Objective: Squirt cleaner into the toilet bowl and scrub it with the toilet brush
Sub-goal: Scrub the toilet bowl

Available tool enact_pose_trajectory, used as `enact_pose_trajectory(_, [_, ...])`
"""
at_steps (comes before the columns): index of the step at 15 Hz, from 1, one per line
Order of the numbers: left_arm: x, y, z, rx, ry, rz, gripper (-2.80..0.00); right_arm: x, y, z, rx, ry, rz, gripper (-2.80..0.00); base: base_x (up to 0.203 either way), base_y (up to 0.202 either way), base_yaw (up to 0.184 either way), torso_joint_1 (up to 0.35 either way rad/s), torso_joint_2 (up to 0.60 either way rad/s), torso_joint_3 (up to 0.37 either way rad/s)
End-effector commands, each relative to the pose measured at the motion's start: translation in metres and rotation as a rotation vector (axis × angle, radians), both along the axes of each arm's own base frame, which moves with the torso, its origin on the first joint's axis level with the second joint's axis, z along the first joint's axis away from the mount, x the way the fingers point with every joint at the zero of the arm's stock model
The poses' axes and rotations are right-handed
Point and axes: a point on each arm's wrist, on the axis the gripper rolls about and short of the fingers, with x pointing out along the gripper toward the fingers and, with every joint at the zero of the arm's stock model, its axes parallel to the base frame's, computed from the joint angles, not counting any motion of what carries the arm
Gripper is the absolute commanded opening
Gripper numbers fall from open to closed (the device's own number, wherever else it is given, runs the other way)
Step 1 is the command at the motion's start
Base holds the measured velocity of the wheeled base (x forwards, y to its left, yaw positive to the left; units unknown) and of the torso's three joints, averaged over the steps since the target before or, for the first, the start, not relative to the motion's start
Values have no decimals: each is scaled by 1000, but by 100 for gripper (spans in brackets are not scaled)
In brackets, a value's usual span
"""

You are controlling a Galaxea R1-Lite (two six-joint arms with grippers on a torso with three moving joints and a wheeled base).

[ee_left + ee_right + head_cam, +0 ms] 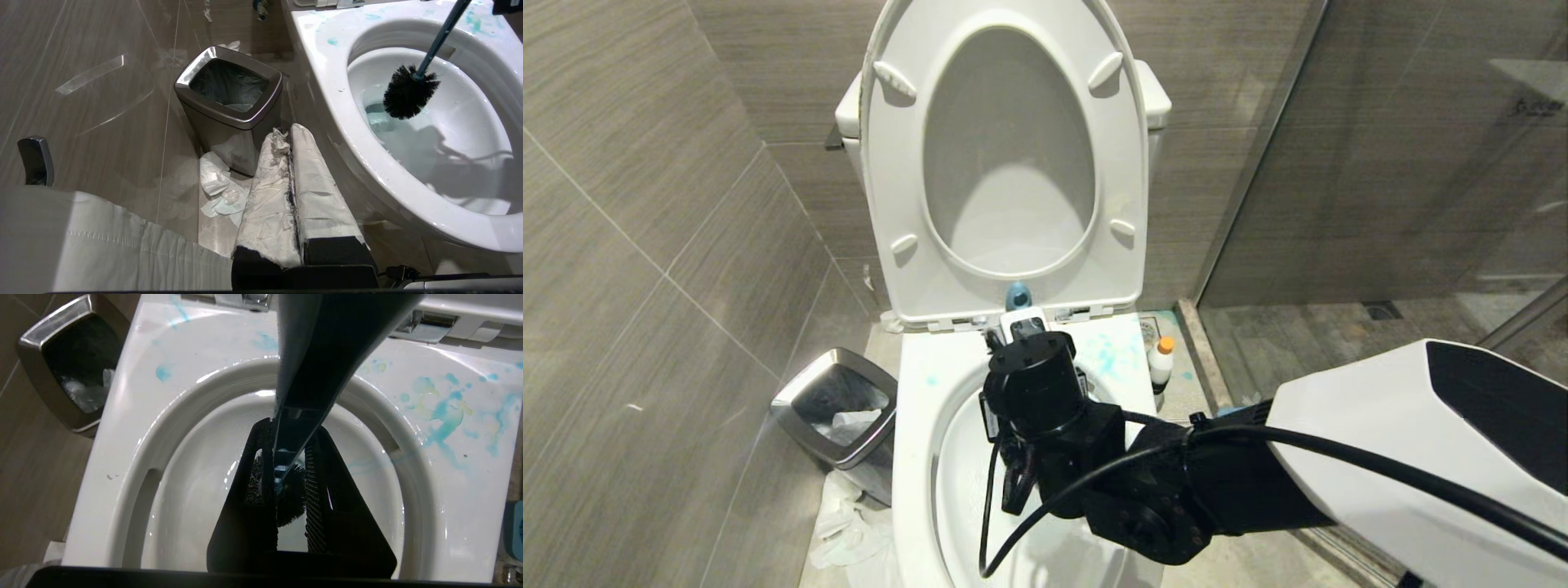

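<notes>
Gripping: right gripper (288, 473) clamps the toilet brush (410, 96) by its slate-blue handle, pointing down.
Brush head: black bristles hang inside the toilet bowl (915, 457), above bluish water.
Right arm: reaches in from the right, wrist bent over the bowl's far rim.
Left gripper (292, 163): paper-wrapped fingers pressed together, low, left of the bowl.
Cleaner (1161, 359): upright on the floor, right of the toilet.
Waste bin (845, 416): on the left.

Right arm (1380, 441): glossy white shell with black inset panel, black cylindrical wrist housing, looping black cable. Left gripper (292, 171): fingers wrapped in white paper (frayed, smudged grey).
</notes>
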Motion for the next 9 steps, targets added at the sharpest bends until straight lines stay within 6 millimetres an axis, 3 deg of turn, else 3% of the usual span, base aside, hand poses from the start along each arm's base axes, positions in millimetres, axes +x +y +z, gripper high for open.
enact_pose_trajectory(1, [0, 0, 0, 0, 3, 1, -280, 12, 6, -9, 5, -5, -17, -280, 0, 0, 0, 0, 0, 0])
enact_pose_trajectory(6, [0, 0, 0, 0, 1, 0, -280, 51, 20, -59, -28, 15, -60, -280, 0, 0, 0, 0, 0, 0])
enact_pose_trajectory(9, [0, 0, 0, 0, 1, 3, -280, 61, 19, -91, -71, 48, -77, -280, 0, 0, 0, 0, 0, 0])
